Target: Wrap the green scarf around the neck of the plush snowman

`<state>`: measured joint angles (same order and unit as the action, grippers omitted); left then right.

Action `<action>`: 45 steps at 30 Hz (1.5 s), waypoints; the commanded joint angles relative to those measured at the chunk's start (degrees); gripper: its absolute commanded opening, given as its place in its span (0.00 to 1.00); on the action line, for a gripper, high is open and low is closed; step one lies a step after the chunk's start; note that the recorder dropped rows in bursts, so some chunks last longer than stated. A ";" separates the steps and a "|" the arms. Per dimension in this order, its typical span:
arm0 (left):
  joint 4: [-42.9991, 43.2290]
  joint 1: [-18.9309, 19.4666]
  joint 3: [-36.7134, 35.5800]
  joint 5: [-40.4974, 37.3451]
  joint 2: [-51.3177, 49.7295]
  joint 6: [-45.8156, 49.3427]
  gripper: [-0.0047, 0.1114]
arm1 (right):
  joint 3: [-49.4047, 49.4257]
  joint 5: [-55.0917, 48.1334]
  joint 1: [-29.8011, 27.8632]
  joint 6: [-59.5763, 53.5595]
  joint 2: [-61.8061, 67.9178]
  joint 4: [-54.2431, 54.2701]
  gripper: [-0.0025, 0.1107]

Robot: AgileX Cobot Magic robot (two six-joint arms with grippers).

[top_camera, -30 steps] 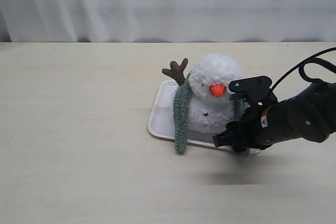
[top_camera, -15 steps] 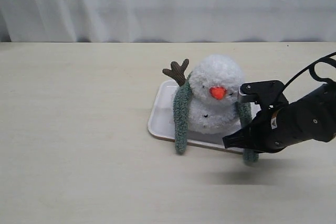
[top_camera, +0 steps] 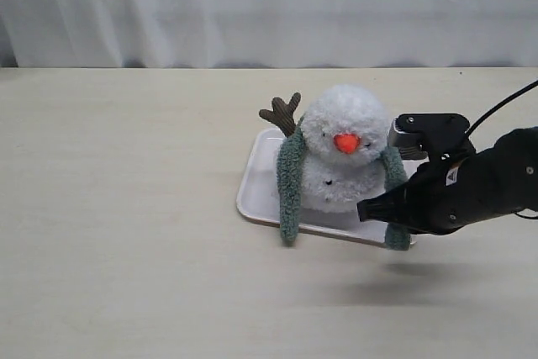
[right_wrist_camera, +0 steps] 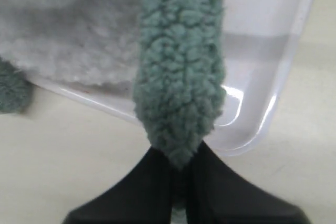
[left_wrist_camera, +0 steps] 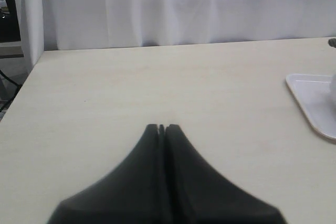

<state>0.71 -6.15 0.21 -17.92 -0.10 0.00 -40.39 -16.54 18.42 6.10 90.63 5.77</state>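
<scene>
The plush snowman [top_camera: 345, 136] sits upright in a white tray [top_camera: 256, 182]. The green scarf [top_camera: 290, 191] lies behind its neck [top_camera: 340, 160], and both ends hang down the front, on either side of the body. The left end droops over the tray's front rim. My right gripper [top_camera: 388, 226] is at the tray's front right corner, shut on the tip of the right end. In the right wrist view that fuzzy tip [right_wrist_camera: 178, 66] is pinched between the black jaws [right_wrist_camera: 179, 166], beside the white body [right_wrist_camera: 68, 30]. My left gripper [left_wrist_camera: 161, 128] is shut and holds nothing, over bare table.
The tray's rim [right_wrist_camera: 262, 77] lies just under the held scarf end, and its corner [left_wrist_camera: 310, 98] shows in the left wrist view. A brown twig arm [top_camera: 282, 113] sticks up at the snowman's left. White curtain [top_camera: 269, 6] backs the beige table [top_camera: 126, 208].
My right gripper has closed on the scarf's right end and the arm has shifted right, uncovering the snowman's right side. The left scarf end has not moved.
</scene>
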 commanded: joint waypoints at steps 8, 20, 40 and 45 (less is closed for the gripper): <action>0.06 0.10 -0.21 0.52 0.10 0.00 0.04 | 0.16 -10.29 -0.29 -48.28 -2.21 48.87 0.06; 0.06 0.10 -0.21 0.52 0.10 0.00 0.04 | 0.16 -1.57 -0.29 -51.80 7.70 50.29 0.06; 0.06 0.10 -0.21 0.52 0.10 0.00 0.04 | -2.19 -25.06 -0.29 -51.96 0.02 50.29 0.58; 0.06 0.10 -0.21 0.52 0.10 0.00 0.04 | -2.19 -34.88 -0.29 -52.31 -4.35 50.29 0.58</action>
<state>0.71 -6.15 0.21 -17.92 -0.10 0.00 -42.24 -46.25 18.42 -45.80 88.74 56.18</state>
